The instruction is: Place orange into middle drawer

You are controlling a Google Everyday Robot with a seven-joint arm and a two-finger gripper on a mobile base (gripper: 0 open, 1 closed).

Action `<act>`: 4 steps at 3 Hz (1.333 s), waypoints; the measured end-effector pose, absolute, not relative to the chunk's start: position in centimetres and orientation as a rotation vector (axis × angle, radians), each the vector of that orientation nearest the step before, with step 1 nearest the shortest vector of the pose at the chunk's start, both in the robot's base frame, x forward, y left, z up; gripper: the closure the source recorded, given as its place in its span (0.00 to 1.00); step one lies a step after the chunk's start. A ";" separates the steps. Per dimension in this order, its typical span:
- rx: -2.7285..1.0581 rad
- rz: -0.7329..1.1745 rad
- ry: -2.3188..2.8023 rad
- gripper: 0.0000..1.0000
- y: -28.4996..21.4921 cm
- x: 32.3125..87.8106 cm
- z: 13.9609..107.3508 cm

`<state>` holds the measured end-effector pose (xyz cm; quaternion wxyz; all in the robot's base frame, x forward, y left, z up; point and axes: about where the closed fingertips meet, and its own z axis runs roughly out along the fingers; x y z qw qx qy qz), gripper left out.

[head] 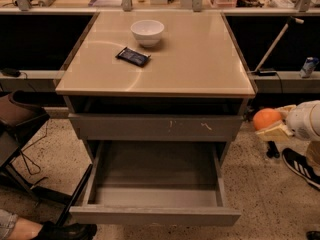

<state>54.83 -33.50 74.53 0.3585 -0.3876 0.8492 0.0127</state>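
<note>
The gripper [273, 125] hangs off the right side of the cabinet [165, 64], level with the scratched drawer front [155, 127], its cream fingers [272, 132] closed around the orange [265, 118]. One finger runs beneath the fruit and the other shows behind its upper right edge. The orange is in the air just right of the cabinet's front corner, apart from it and touching only the fingers. Below the scratched front, the middle drawer [155, 216] stands pulled out toward the camera, its plain front panel nearest and its grey tray open to view; the fruit is above and to the right of it, outside its right wall. On top of the cabinet a white bowl [147, 32] sits toward the back, with a dark packet [133, 56] just in front of it and a little to the left. Only the rounded white end of the arm [306, 120] shows before the frame's right edge cuts it off, and the far side of the orange is hidden by the fingers. Right of the cabinet, below the arm, a black shoe with white stripes [300, 166] is partly cut off. Left of the cabinet a dark chair [17, 116] is only partly in view, and a trouser leg [7, 223] shows at the lower corner.
</note>
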 end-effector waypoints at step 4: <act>-1.241 0.542 2.136 1.00 -18.2 51.0 57.1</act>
